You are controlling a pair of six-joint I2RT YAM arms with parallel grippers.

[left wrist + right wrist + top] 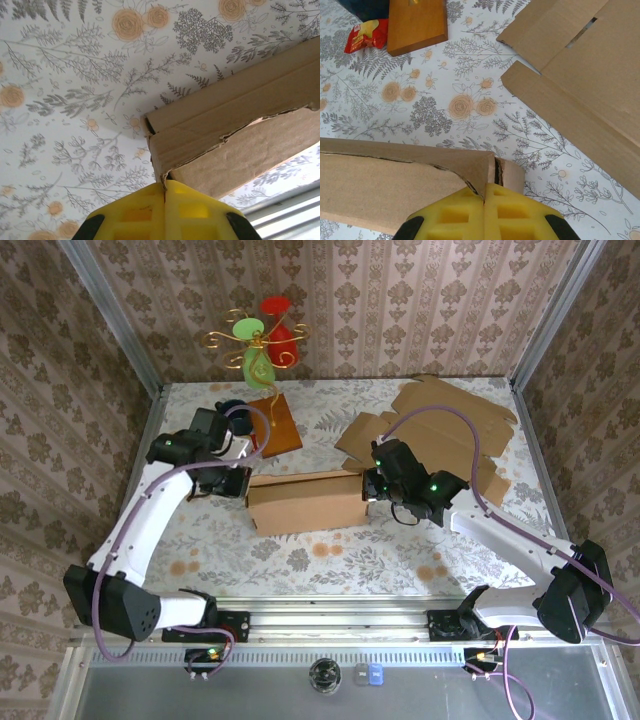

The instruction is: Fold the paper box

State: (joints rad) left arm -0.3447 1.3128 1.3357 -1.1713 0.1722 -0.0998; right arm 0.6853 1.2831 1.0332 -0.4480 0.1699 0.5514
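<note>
Yellow fingertips [135,215] of the left gripper [164,192] are being pressed together on a torn end corner of the paper box [240,135], which is being pinched likewise at its opposite end by the right gripper [485,192]. How much flap is being held is being hidden by the pads. The box is being seen lying lengthwise mid-table [300,560], between the arms.

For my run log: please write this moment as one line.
left gripper shut on paper box left end | right gripper shut on right end
</note>
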